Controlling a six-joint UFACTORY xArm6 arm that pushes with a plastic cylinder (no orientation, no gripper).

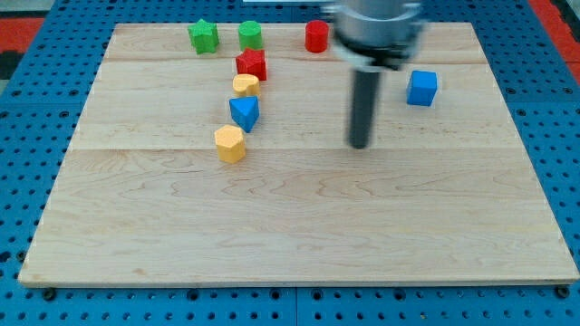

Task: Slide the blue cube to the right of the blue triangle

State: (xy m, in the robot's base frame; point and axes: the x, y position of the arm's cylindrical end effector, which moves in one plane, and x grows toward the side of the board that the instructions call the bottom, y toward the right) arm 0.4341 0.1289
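Note:
The blue cube [421, 88] sits on the wooden board at the view's upper right. The blue triangle [244, 112] sits left of centre, in a column of blocks. My tip [360, 145] rests on the board between them, below and to the left of the blue cube and well to the right of the blue triangle. It touches no block.
A red star [252, 64] and a yellow block [246, 86] lie above the blue triangle; a yellow hexagon [230, 144] lies below it. A green star [204, 36], a green block [250, 35] and a red cylinder [315, 36] line the top edge.

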